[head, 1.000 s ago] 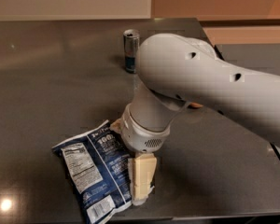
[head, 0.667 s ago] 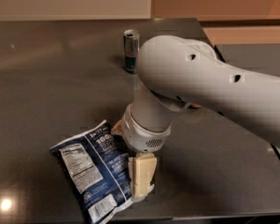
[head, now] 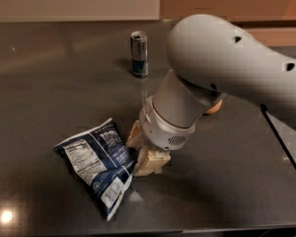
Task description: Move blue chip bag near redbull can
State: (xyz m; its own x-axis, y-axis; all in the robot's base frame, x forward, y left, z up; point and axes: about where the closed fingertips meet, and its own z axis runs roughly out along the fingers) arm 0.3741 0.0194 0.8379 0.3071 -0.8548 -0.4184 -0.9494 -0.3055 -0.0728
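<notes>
The end effector (head: 142,150), gripping the blue chip bag (head: 95,164) at its right edge, has carried it slightly farther toward the redbull can (head: 139,53), which is still well apart.

Gripper (head: 139,151) at bag (head: 93,163) rt edge; can (head: 139,53) behind.

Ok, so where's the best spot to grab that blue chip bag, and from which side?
Grip the blue chip bag by its edge nearest the gripper, which sits at that edge, coming down from above. The bag is creased, its crinkled rim pinched in the gripper. The redbull can stands farther back, clear of that approach.
</notes>
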